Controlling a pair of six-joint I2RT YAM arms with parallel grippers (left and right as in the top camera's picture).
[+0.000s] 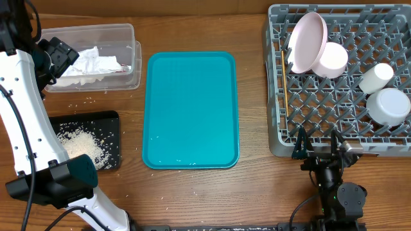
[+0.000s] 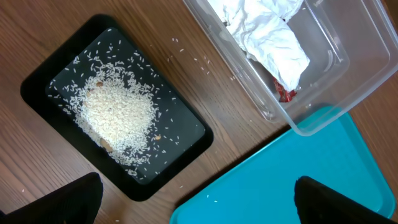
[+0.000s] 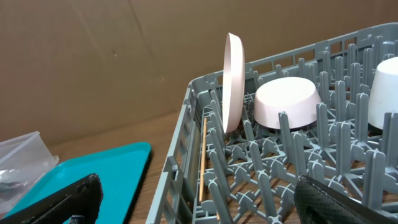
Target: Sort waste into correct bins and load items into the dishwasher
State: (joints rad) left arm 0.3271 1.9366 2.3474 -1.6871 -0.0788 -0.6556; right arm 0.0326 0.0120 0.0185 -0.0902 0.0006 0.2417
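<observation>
The clear tub [image 1: 131,38] at the back left holds crumpled white napkins [image 1: 90,63] and a red-and-white wrapper [image 2: 285,92]. The black tray [image 1: 110,120] in front of it holds a heap of rice [image 1: 80,144]. The grey dish rack [image 1: 276,96] on the right holds a pale-pink plate [image 1: 307,40] on edge, a bowl [image 1: 332,59], a cup [image 1: 376,77], a small dish [image 1: 392,105] and a chopstick [image 1: 282,72]. My left gripper [image 1: 59,56] is open and empty above the tub and tray [image 2: 196,208]. My right gripper [image 1: 318,146] is open and empty at the rack's front edge [image 3: 196,199].
A large teal tray [image 1: 191,109] lies between the bins and the rack, with a few stray rice grains on it. Loose grains [image 1: 83,101] are scattered on the wooden table between the tub and the black tray.
</observation>
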